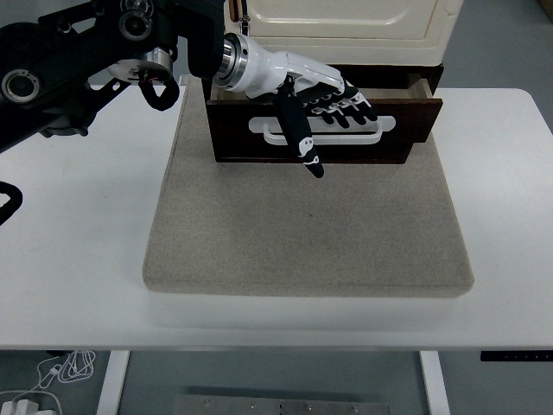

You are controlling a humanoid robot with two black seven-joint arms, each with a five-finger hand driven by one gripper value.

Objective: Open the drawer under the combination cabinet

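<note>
The cream combination cabinet (346, 22) stands at the back of a grey mat. Under it the dark brown drawer (410, 130) is pulled partly out, and its front carries a long white handle (380, 135). My left hand (333, 102), white and black, lies across the drawer front with its fingers (354, 108) spread at the front's top edge, just above the handle. The thumb (307, 156) points down over the drawer front onto the mat. The hand grips nothing. The right arm is out of view.
The grey mat (302, 233) covers the middle of the white table (78, 259) and lies under the cabinet. My black left arm (86, 60) reaches in from the upper left. Cables lie on the floor at the bottom left.
</note>
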